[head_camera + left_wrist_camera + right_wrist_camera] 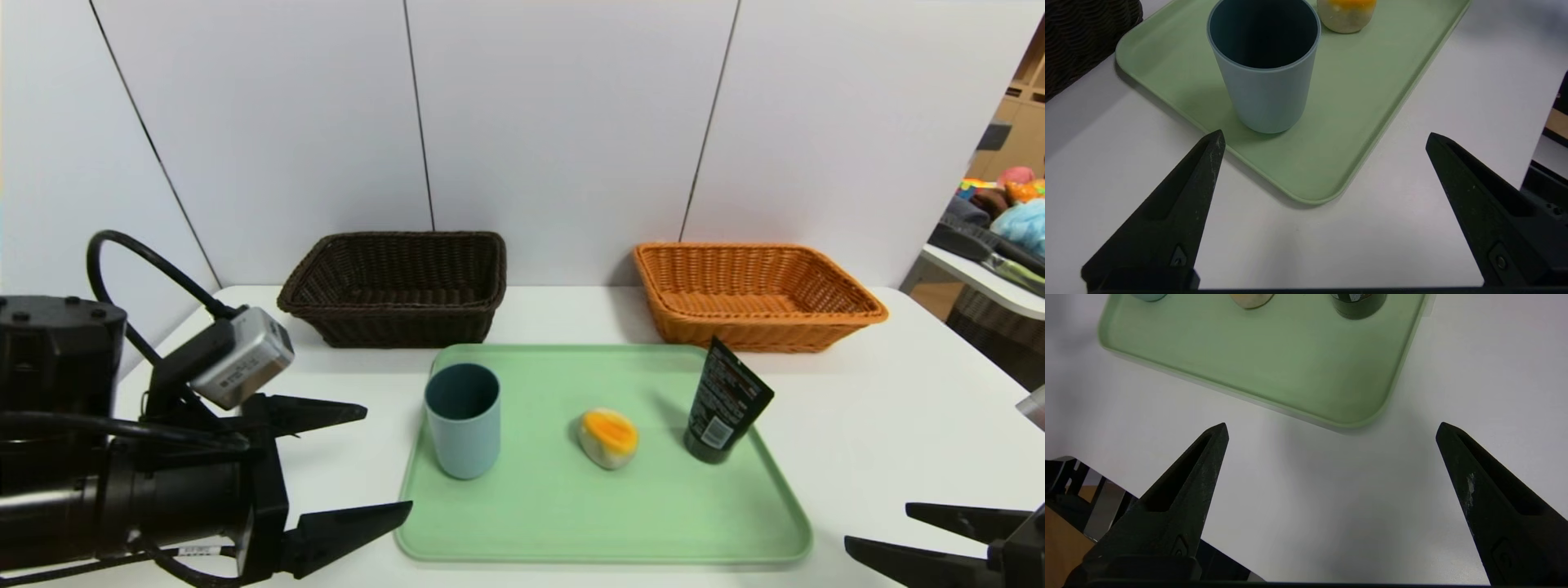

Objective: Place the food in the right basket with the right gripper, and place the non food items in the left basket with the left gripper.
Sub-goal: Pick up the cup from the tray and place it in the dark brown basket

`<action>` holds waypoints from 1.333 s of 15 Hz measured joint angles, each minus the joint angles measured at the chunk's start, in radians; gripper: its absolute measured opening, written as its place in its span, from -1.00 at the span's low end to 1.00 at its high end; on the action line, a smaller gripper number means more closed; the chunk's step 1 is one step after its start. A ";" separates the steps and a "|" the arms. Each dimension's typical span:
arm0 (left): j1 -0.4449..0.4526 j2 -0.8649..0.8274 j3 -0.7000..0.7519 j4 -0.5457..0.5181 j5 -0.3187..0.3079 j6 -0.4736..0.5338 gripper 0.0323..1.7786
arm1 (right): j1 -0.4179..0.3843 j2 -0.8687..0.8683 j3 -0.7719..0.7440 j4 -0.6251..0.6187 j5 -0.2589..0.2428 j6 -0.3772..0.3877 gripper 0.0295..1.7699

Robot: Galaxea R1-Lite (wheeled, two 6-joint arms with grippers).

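Currently, left pincer [388, 459] open beside tray [653, 523], near cup [464, 433].

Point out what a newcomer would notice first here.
The bright orange basket probably draws the eye first, at the back right, with a dark brown basket at the back left. Between and nearer, a green tray bears a blue-grey cup, a yellow-topped egg piece and a black tube.

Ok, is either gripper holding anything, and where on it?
Nothing is held: the left gripper and the right gripper both stand open and empty.
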 joint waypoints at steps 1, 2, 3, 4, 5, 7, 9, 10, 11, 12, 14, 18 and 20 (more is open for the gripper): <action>-0.001 0.032 0.036 -0.085 0.000 0.015 0.97 | 0.001 0.001 0.007 0.000 -0.002 0.000 0.98; -0.002 0.064 0.061 -0.155 0.000 0.025 0.97 | 0.001 0.001 0.011 0.000 -0.003 0.000 0.98; -0.002 0.103 0.082 -0.224 0.001 0.038 0.97 | 0.001 0.000 0.016 0.000 -0.004 0.000 0.98; -0.001 0.140 0.097 -0.287 0.001 0.048 0.97 | 0.001 0.000 0.018 0.000 -0.005 -0.001 0.98; -0.001 0.180 0.108 -0.349 0.001 0.054 0.97 | 0.000 -0.001 0.020 0.000 -0.006 -0.001 0.98; 0.000 0.267 0.123 -0.470 0.002 0.057 0.97 | -0.001 -0.003 0.025 0.000 -0.008 -0.001 0.98; 0.000 0.355 0.129 -0.587 0.003 0.054 0.97 | -0.006 -0.008 0.036 0.000 -0.008 -0.001 0.98; 0.000 0.403 0.130 -0.650 0.004 0.054 0.97 | -0.008 -0.013 0.040 0.000 -0.008 0.000 0.98; 0.001 0.446 0.130 -0.709 0.003 0.052 0.97 | -0.009 -0.018 0.042 0.000 -0.009 0.001 0.98; 0.001 0.483 0.130 -0.770 0.002 0.045 0.97 | -0.010 -0.024 0.044 0.000 -0.009 0.002 0.98; -0.001 0.537 0.126 -0.847 -0.002 0.013 0.97 | -0.011 -0.032 0.050 0.000 -0.010 0.003 0.98; -0.002 0.593 0.108 -0.852 -0.003 -0.015 0.97 | -0.011 -0.037 0.052 0.000 -0.009 0.003 0.98; -0.003 0.607 0.103 -0.853 -0.003 -0.015 0.97 | -0.011 -0.038 0.052 0.000 -0.009 0.005 0.98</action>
